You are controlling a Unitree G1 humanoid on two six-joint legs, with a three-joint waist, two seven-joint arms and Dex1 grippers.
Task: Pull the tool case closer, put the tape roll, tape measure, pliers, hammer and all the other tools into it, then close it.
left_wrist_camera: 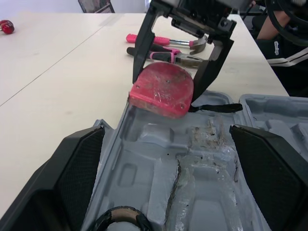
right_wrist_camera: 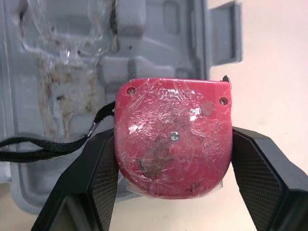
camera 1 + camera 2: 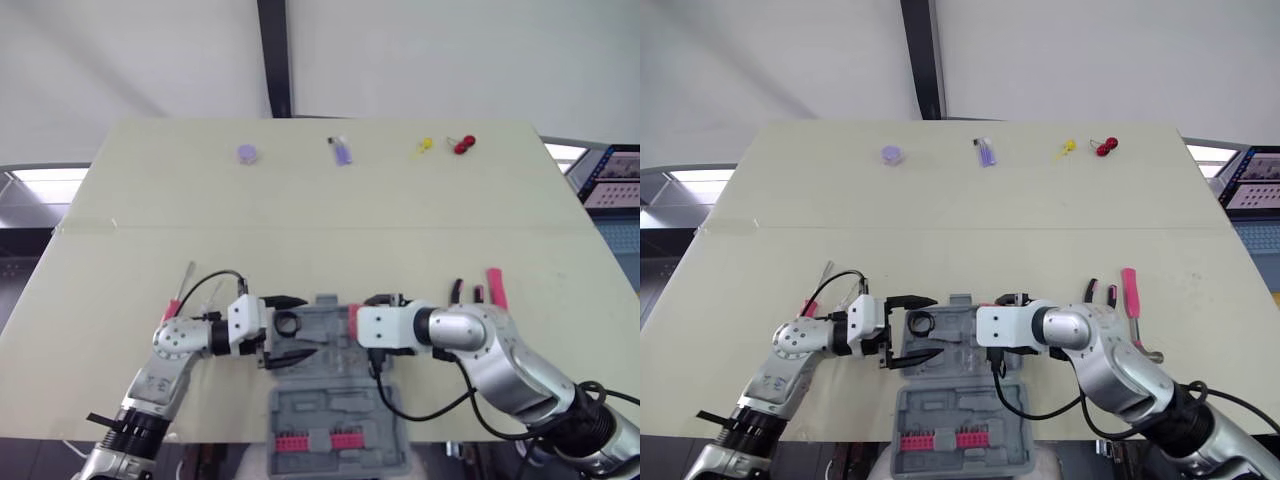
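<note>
Tape measure [image 2: 173, 137] — clamped in right hand [image 1: 166, 89] over tool case [image 3: 960, 420]; left hand [image 3: 930, 326] spread wide.

One tool case [image 3: 335, 420] lies on the worktop [image 3: 300, 230]. There is one tape measure [image 2: 173, 137], one tape roll [image 3: 921, 323], one hammer [image 1: 159, 40], one pair of pliers [image 1: 163, 56] and two screwdrivers [image 3: 180, 290]. Four small things lie at the far edge: a purple disc [image 3: 247, 153], a purple piece [image 3: 341, 151], a yellow piece [image 3: 424, 146] and a red piece [image 3: 464, 144].
</note>
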